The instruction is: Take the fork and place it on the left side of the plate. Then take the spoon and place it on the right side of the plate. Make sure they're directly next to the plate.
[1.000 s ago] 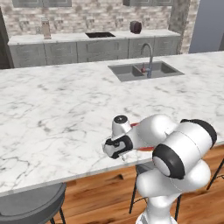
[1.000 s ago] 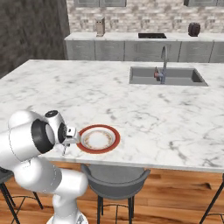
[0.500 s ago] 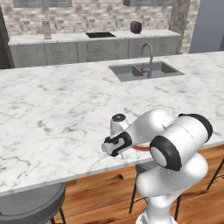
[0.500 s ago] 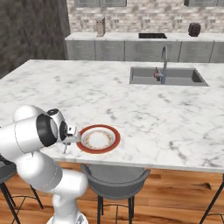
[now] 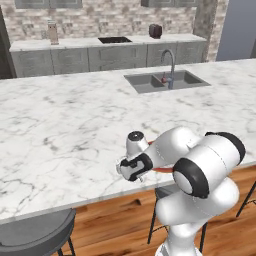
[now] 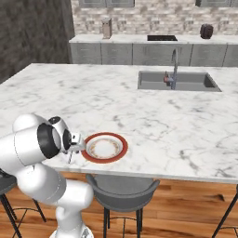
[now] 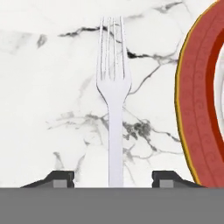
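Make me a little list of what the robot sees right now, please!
fork: lies flat on the marble counter, tines pointing away from the tool
plate: red rim, cream centre, near the counter's front edge
fork and plate: side by side, small gap, not touching
tool: low over the fork, one finger on each side of the handle, not touching it
sink: far side of the counter, with a tap

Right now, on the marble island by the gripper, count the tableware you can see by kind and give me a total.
fork: 1
plate: 1
Total: 2
The fork lies on the counter between the open fingers, left of the plate's rim.
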